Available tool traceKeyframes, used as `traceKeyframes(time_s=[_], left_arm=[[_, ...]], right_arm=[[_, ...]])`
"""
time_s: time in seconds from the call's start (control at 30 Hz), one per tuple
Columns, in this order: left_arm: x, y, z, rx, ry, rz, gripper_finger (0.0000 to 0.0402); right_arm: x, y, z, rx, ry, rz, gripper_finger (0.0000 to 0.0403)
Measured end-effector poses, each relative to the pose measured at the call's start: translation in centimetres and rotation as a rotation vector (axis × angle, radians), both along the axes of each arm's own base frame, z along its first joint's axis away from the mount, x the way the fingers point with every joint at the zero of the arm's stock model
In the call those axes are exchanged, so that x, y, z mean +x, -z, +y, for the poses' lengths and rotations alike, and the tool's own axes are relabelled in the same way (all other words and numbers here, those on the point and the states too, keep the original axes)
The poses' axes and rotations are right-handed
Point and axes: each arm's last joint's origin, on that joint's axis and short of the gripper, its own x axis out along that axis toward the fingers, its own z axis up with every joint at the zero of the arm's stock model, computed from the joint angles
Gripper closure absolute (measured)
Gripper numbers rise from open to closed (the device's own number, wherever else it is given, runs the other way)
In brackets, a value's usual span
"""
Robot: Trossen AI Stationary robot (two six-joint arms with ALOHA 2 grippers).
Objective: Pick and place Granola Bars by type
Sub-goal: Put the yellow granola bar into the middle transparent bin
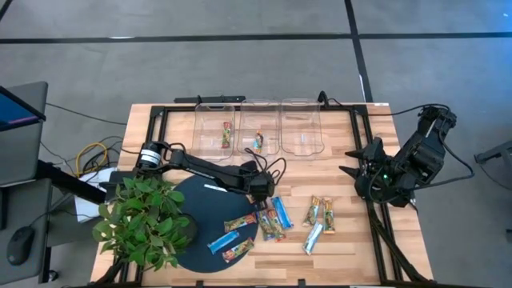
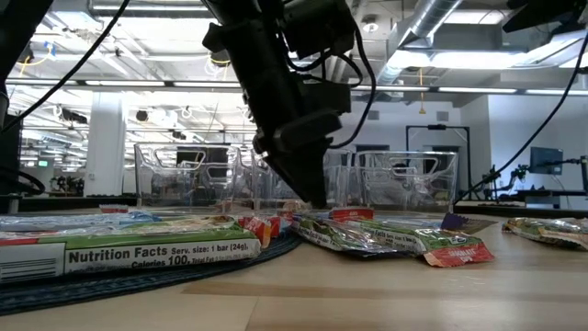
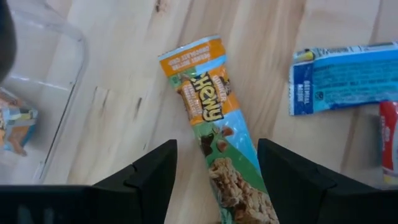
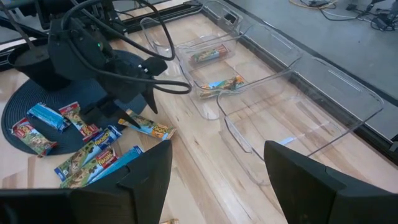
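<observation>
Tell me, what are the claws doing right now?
Left claw open over a green-orange granola bar. Right claw open, parked at the table edge. Nothing in the way.

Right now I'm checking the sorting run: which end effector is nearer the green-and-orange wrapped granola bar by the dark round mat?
Left. The left end effector hangs open directly over that bar; the right end effector waits off at the table's edge.

Granola Bars (image 1: 272, 226) lie before the bins (image 1: 258, 126).

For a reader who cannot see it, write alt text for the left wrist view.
The open left gripper hovers over a green and orange granola bar lying on the wooden table. A blue bar lies nearby, and a clear bin stands at one side.
</observation>
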Motion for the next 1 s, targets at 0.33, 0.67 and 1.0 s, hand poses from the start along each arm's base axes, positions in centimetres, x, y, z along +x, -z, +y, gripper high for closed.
traceKeyframes(time_s=[0.33,0.67,1.0], left_arm=[[0.01,-0.01,0.08,0.005,0.031,0.008,0.0182],[0.02,0.01,0.03,-0.053,-0.033,-0.008,0.0182],[0.14,-0.08,0.02,-0.106,-0.135,-0.047,0.0182]], right_arm=[[0.0,0.0,0.0,0.0,0.0,0.0,0.0154],[0.01,0.0,-0.02,-0.001,0.002,-0.001,0.0154],[0.03,0.0,0.0,0.006,0.006,-0.004,0.0154]])
